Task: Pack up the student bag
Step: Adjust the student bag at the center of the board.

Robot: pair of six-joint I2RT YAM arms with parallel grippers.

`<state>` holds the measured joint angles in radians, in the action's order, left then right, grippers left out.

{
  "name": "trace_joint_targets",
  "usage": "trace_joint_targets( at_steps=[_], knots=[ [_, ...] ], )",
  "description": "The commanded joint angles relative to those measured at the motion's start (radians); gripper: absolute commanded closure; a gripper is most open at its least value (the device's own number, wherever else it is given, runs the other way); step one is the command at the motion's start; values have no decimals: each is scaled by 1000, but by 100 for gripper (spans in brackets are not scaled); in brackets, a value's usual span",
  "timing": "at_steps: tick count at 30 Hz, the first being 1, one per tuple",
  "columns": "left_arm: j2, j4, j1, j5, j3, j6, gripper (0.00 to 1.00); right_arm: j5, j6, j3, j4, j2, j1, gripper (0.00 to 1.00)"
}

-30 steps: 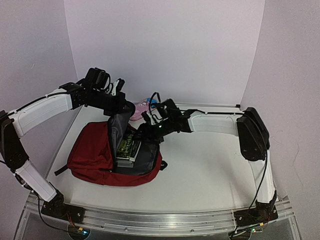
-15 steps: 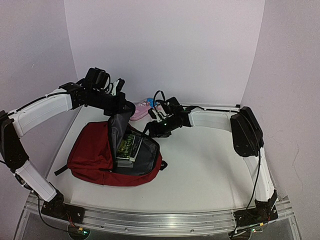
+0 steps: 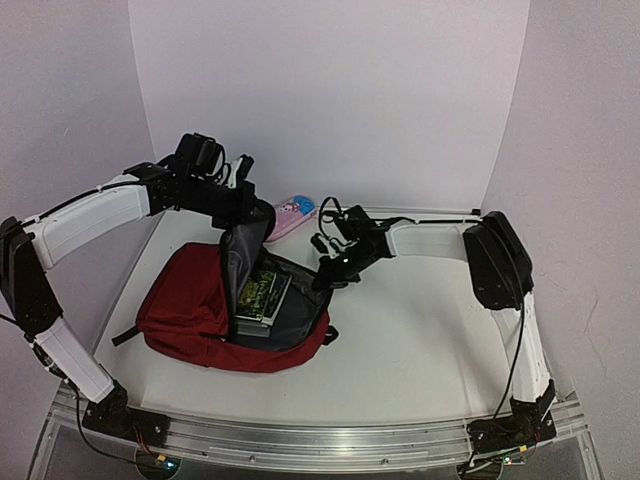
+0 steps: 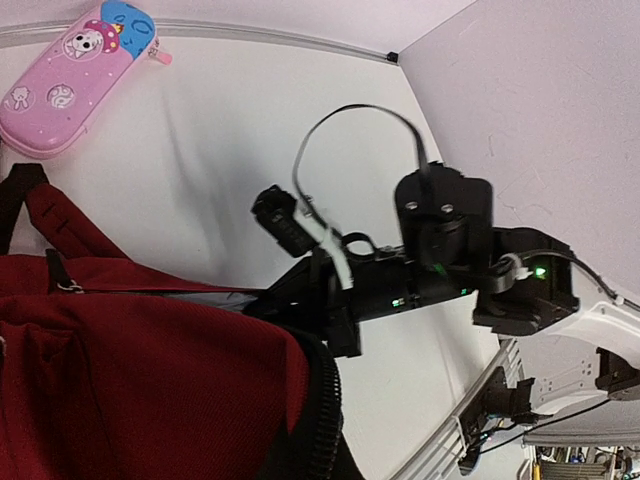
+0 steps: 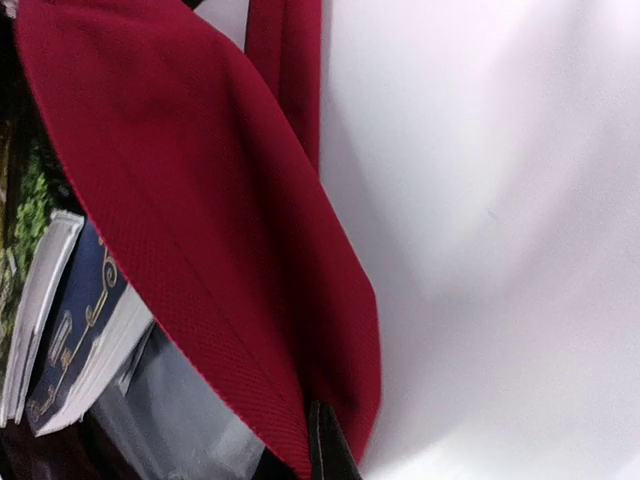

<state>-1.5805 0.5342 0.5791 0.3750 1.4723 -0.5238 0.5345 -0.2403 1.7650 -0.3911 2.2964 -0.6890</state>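
The student bag point(image 3: 190, 305), dark red with grey lining, lies open on the table with books point(image 3: 260, 290) stacked inside. My left gripper point(image 3: 243, 207) is shut on the bag's upper flap and holds it raised; in the left wrist view red fabric point(image 4: 130, 390) and the zip edge show, with my right arm beyond. My right gripper point(image 3: 325, 277) is at the bag's right rim, shut on the red edge fabric point(image 5: 230, 250). Its dark fingertip point(image 5: 328, 452) meets that fabric, and the books point(image 5: 60, 340) show beside the grey lining.
A pink pencil case point(image 3: 291, 213) point(image 4: 75, 75) lies behind the bag near the back wall. The right arm point(image 4: 430, 270) reaches across just past the bag's mouth. White walls close off the back and both sides, and a metal rail point(image 3: 320, 440) runs along the near edge.
My right gripper was open over the bag's mouth; it has moved right and down to the bag's rim and shut on the fabric. The left gripper still holds the flap.
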Motion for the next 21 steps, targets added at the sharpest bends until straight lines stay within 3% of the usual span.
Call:
trace_joint_targets(
  at_steps=[1, 7, 14, 21],
  knots=[
    [-49, -118, 6, 48, 87, -5, 100, 22, 2, -153, -35, -248, 134, 100],
    [-168, -185, 19, 142, 159, -39, 100, 76, -4, -472, -35, -525, 265, 100],
    [-387, -199, 41, 230, 367, -43, 100, 147, 51, -848, -40, -855, 342, 100],
    [-606, -127, 24, 239, 600, -40, 100, 294, 27, -931, 50, -890, 267, 100]
  ],
)
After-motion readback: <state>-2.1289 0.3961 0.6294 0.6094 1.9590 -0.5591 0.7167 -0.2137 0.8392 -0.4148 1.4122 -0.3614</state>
